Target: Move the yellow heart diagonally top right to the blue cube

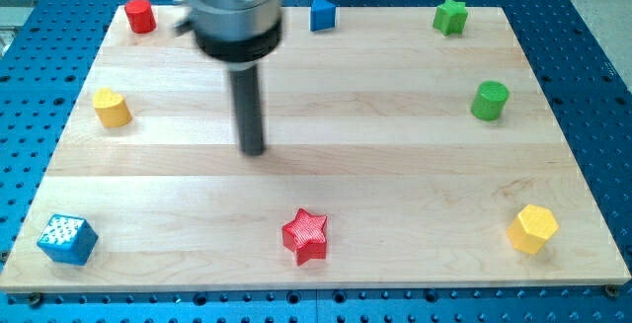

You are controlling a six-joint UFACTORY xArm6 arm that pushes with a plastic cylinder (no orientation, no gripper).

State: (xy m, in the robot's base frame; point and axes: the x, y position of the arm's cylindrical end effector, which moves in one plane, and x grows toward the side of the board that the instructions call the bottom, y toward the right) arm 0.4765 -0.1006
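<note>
The yellow heart (112,108) lies near the board's left edge, at mid height. The blue cube (67,238), with white dots on its top, sits at the bottom left corner, below and slightly left of the heart. My tip (254,151) rests on the board left of centre. It is well to the right of the heart and slightly lower, touching no block. It is far up and right of the blue cube.
A red star (305,235) lies below and right of my tip. A red cylinder (140,15), a blue pointed block (322,13) and a green star (450,15) line the top edge. A green cylinder (489,100) and a yellow hexagonal block (533,228) sit at the right.
</note>
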